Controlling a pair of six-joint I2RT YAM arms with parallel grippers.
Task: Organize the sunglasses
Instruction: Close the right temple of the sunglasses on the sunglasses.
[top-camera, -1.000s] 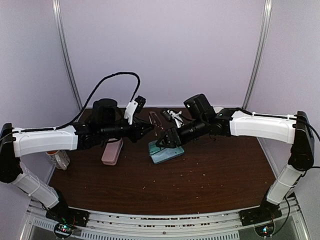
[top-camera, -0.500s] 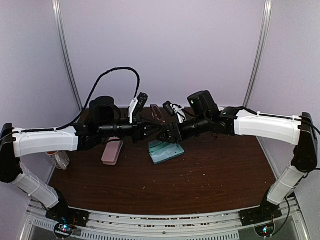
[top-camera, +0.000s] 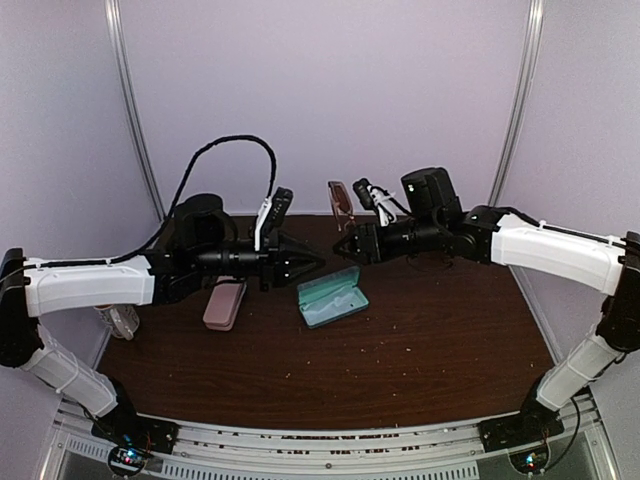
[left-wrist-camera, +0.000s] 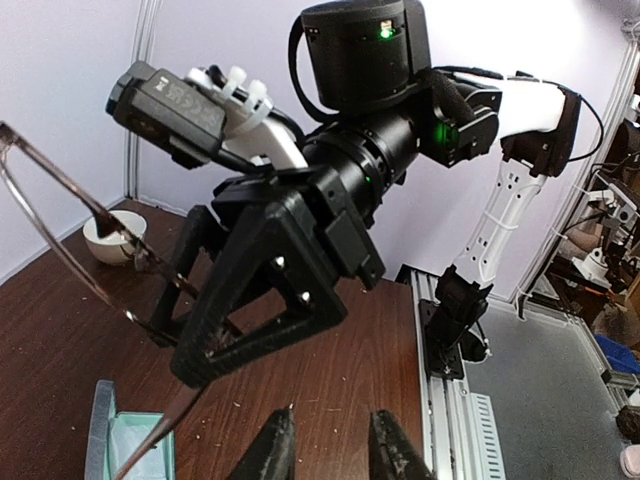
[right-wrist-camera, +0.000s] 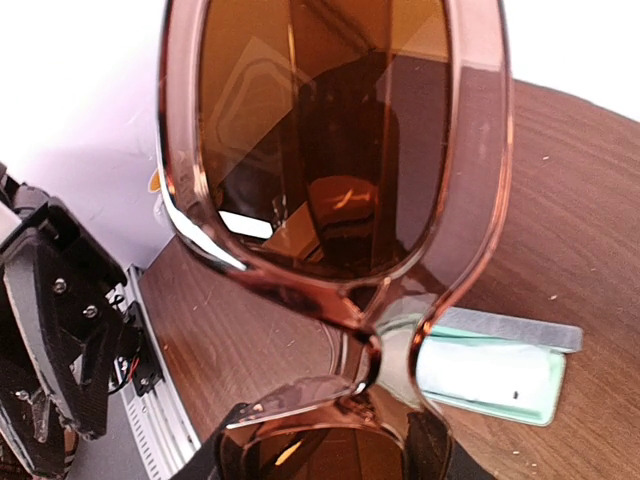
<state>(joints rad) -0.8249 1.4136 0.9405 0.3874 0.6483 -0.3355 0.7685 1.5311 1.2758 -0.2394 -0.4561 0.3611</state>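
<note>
Much free air around sunglasses (right-wrist-camera: 320, 140) aloft

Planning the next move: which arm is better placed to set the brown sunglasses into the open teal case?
Right. The right claw grips the brown sunglasses, raised near the open teal case; the left claw holds nothing.

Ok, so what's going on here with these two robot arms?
The right gripper holds a pair of translucent reddish-brown sunglasses with brown lenses in the air above the dark wooden table. The left gripper faces it, jaws apart and empty. Below them an open mint-green oblong case lies on the table, beside a closed pink case.
</note>
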